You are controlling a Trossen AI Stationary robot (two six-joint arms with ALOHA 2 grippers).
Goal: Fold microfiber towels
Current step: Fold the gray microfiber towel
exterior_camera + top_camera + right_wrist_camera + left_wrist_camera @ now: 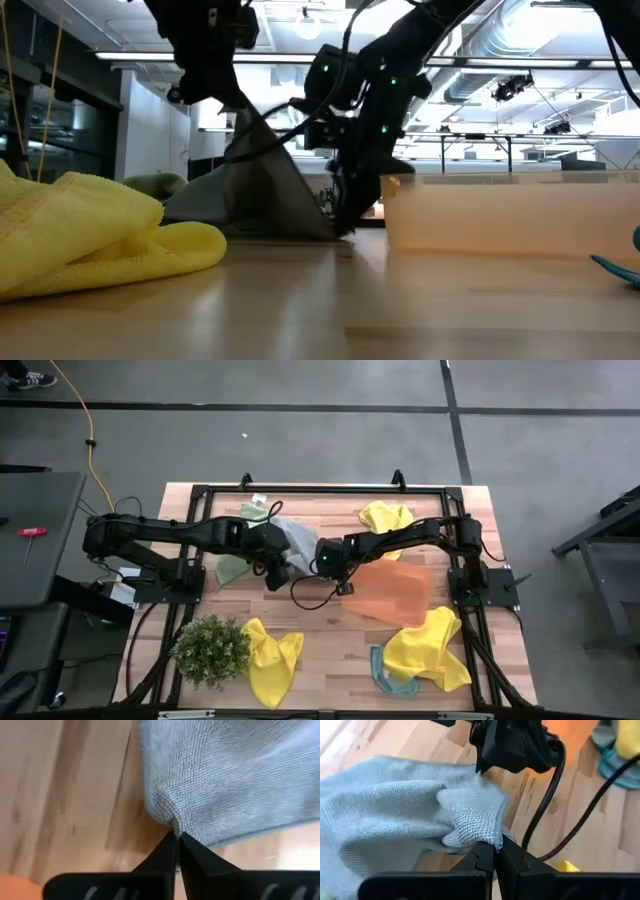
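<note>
A grey-blue microfiber towel (296,542) lies mid-table, one part raised into a tent (262,185) and the rest on the wood. My left gripper (495,854) is shut on the raised part (276,566). My right gripper (178,840) (326,560) is shut on the towel's edge low at the table (345,225), just right of the left gripper. Other towels lie around: yellow ones (386,516) (270,656) (430,650), a pale green one (233,571) and a teal one (384,670). My left gripper pinches a bunched fold of the grey-blue towel (472,827) between its two fingers, slanting down from the table's left. That part is lifted off the wood, and the cloth slopes down from it to the table. My right gripper pinches a corner of the towel's edge (169,822) between its two fingertips, coming steeply from above. The cloth puckers at the pinch. This corner sits at or just above the wood.
A translucent orange box (392,592) lies right of the grippers, close to the right arm. A small potted plant (211,650) stands near the front left. A black frame (300,488) borders the tabletop. Bare wood shows in front of the grippers.
</note>
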